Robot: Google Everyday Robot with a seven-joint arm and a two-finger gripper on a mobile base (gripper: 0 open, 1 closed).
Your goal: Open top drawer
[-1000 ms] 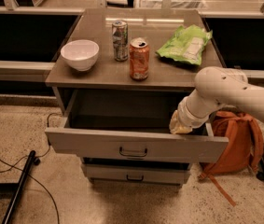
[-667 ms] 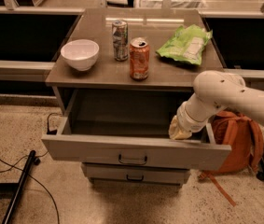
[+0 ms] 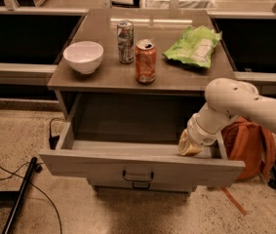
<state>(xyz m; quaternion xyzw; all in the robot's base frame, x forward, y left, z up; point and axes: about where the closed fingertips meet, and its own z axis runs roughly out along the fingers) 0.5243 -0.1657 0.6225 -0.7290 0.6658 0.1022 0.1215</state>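
Observation:
The top drawer (image 3: 98, 165) is a wide grey drawer with a small dark loop handle (image 3: 138, 176) at its centre. It stands pulled far out of the cabinet and its plain grey inside shows. My white arm reaches in from the right. My gripper (image 3: 190, 146) dips into the drawer at its right end, just behind the front panel. Its tips are hidden by the drawer front.
On the cabinet top (image 3: 103, 77) stand a white bowl (image 3: 83, 56), a silver can (image 3: 125, 42), an orange can (image 3: 146, 61) and a green chip bag (image 3: 194, 45). A lower drawer handle (image 3: 138, 185) peeks out below. An orange backpack (image 3: 252, 147) leans at the right. Cables (image 3: 10, 174) lie on the floor at the left.
The top drawer has slid further out toward the camera. My gripper has moved with it, staying at the drawer's right end.

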